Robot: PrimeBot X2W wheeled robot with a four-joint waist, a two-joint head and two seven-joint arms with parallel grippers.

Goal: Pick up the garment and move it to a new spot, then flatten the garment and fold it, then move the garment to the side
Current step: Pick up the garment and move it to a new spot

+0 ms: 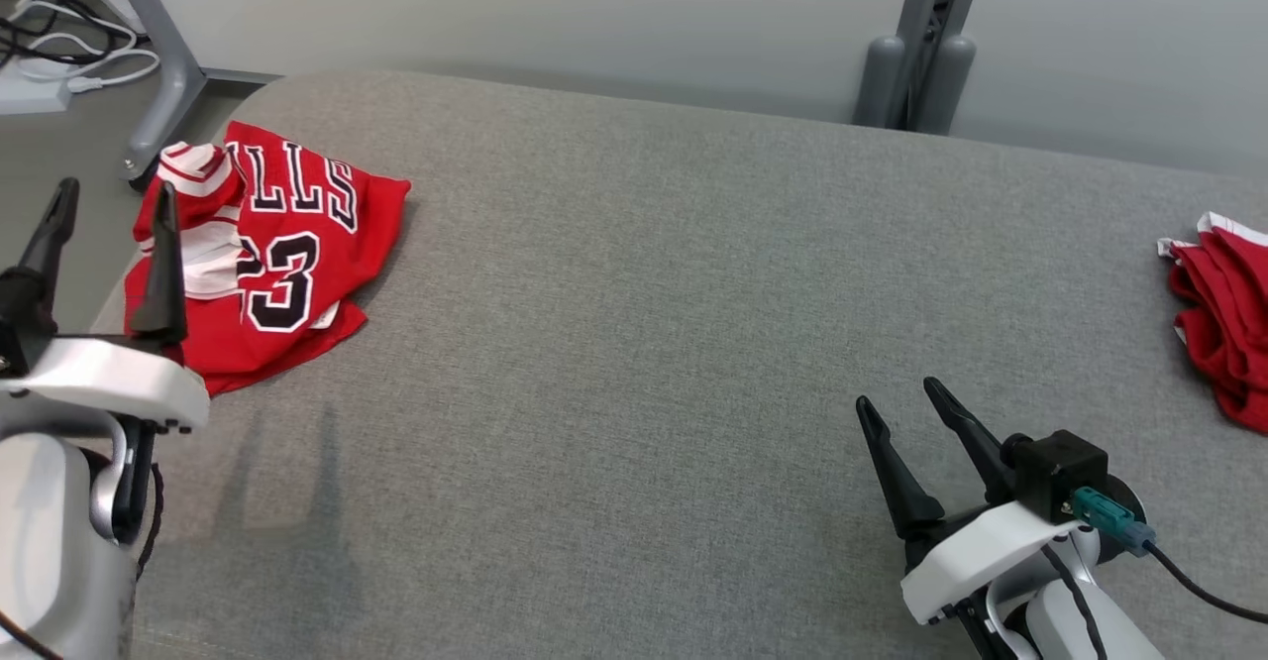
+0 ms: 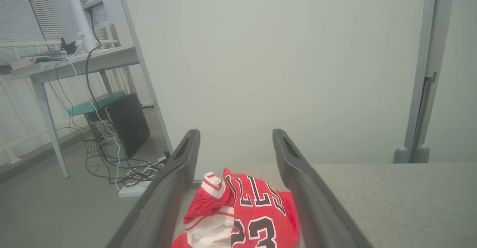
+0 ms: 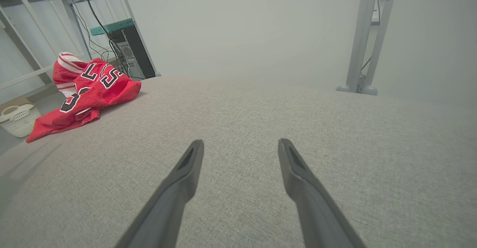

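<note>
A red basketball jersey [image 1: 287,254] with black-and-white lettering and the number 23 lies crumpled near the far left corner of the grey cushioned surface [image 1: 634,343]. My left gripper [image 1: 116,202] hovers open at the left edge, just in front of the jersey, nothing between its fingers. In the left wrist view the jersey [image 2: 253,214] lies beyond and between the spread fingers [image 2: 175,181]. My right gripper [image 1: 897,392] stands open at the lower right over bare fabric, far from the jersey [image 3: 87,91]. The right wrist view shows its fingers [image 3: 186,173] apart and empty.
A second red garment [image 1: 1223,323] lies bunched at the right edge of the surface. Beyond the left edge stand a desk leg [image 1: 163,65], cables [image 1: 50,36], a computer tower [image 2: 123,121] and a white basket [image 3: 18,119]. A grey post [image 1: 921,46] rises behind the far edge.
</note>
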